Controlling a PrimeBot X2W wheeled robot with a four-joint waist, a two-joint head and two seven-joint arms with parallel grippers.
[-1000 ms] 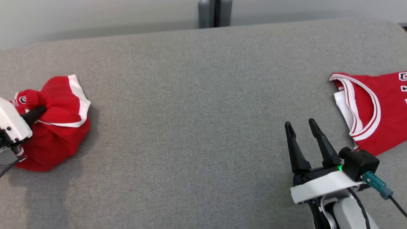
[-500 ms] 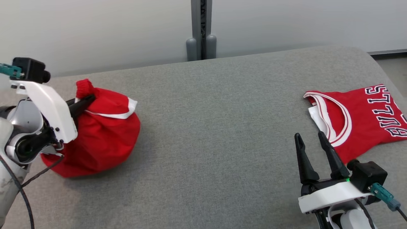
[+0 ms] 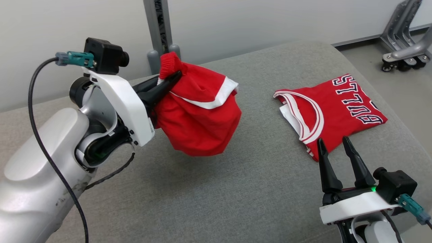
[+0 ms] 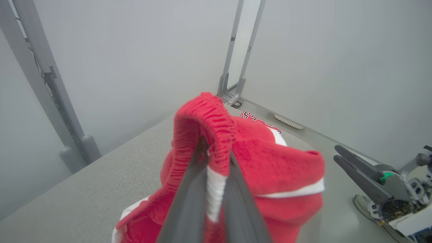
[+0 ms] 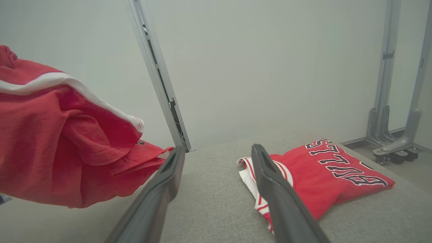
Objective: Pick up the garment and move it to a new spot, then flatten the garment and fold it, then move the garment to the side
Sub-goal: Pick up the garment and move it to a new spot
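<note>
Hanging as a crumpled red bundle with white trim, left of centre in the head view, the garment (image 3: pixel 199 114) seems to clear the grey cushion (image 3: pixel 256 182), its ribbed band pinched in the tightly closed left gripper (image 3: pixel 175 76); the right gripper (image 3: pixel 332 139), lower right, gapes empty. Only the pickup looks done; placing, flattening, folding and setting aside remain.

Red garment (image 3: pixel 199 125) with white trim; red jersey (image 3: pixel 341 108), black lettering; grey surface (image 3: pixel 236 189).
</note>
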